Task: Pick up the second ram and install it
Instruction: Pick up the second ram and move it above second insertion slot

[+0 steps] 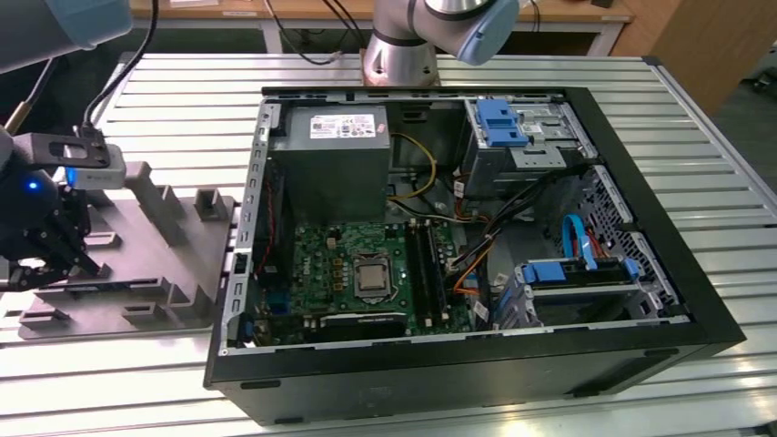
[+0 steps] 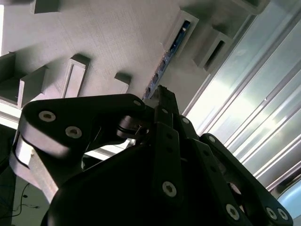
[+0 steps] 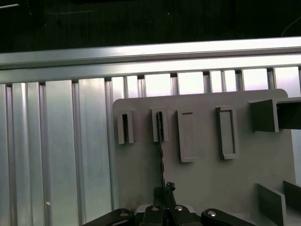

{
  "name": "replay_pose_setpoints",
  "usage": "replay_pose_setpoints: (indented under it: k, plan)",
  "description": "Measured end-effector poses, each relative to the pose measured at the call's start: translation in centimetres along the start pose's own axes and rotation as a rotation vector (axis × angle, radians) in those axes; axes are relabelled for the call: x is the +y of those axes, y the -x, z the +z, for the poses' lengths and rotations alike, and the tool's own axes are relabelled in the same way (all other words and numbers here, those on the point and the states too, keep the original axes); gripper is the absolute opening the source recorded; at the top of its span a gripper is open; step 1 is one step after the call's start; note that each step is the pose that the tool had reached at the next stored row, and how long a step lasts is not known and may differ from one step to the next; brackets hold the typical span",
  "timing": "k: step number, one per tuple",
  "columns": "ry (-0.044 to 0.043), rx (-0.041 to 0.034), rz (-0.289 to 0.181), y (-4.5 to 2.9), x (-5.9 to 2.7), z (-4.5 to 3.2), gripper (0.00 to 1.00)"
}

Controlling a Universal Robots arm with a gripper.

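The gripper (image 3: 165, 189) is clamping on the second ram (image 3: 161, 155), with its fingers drawn tight together on the near end of the strip in both wrist views. The second ram is standing on its long edge in the grey tray (image 3: 207, 197). Its far end is sitting inside one of the tray's upright slot blocks (image 3: 155, 132), so it is resting in the tray, not lifted clear.

The tray is lying on the ribbed metal worktop (image 1: 182, 100), close to the edge at the exterior view's left. The gripper is hanging right over it there, and a blue light (image 1: 35, 187) is glowing on the wrist.

Just beside the tray, towards the exterior view's right, the open computer case (image 1: 461, 373) is lying on its side in the middle of the worktop. Its green motherboard (image 1: 327, 264) is facing up, well apart from the gripper. The arm's base (image 1: 401, 59) is standing at the worktop's edge behind the case in the exterior view.
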State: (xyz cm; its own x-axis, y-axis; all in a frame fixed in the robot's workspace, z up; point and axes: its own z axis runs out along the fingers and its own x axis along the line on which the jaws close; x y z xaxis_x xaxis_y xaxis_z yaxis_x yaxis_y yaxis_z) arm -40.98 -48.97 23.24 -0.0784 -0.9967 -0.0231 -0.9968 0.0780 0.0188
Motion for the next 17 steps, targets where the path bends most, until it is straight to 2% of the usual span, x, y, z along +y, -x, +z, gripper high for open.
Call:
replay_pose_setpoints:
  k: [4,8,17]
  plan:
    - [0.0000,0.0000,-0.003,-0.01,-0.01,0.43,0.10]
    - [0.0006,0.0005,-0.029,-0.02,-0.01,0.75,0.10]
    - [-0.0041,-0.0001,-0.064,-0.03,-0.03,1.49,0.10]
